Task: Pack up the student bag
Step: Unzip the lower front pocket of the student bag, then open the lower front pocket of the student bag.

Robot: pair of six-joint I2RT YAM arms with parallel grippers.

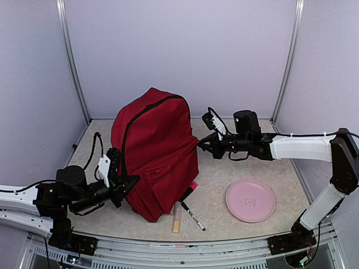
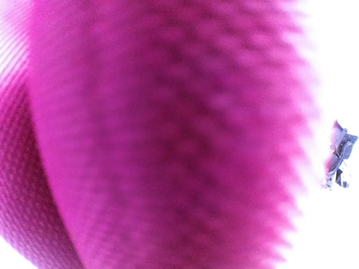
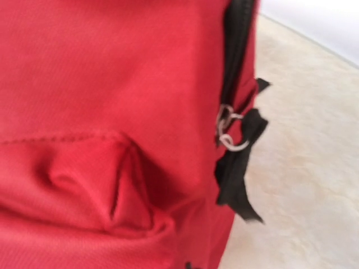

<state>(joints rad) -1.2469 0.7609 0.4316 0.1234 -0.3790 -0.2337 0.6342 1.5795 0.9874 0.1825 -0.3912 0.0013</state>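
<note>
The student bag [image 1: 154,151], dark red with black zippers, stands upright mid-table. My left gripper [image 1: 128,182] is pressed into its lower left edge and shut on the fabric. Blurred red-magenta bag cloth [image 2: 168,134] fills the left wrist view and hides the fingers. My right gripper [image 1: 201,145] is shut against the bag's right side. In the right wrist view the bag [image 3: 101,84] puckers toward the bottom of the frame, where the jaws are out of sight. Beside that lie two metal zipper pulls [image 3: 229,131] with black ribbon tabs [image 3: 238,174], untouched.
A pink plate [image 1: 250,200] lies to the front right. A black marker [image 1: 193,216] and a yellowish tube [image 1: 176,217] lie at the bag's front foot. A small pink item [image 1: 193,185] peeks from under the bag. Walls enclose the table on three sides.
</note>
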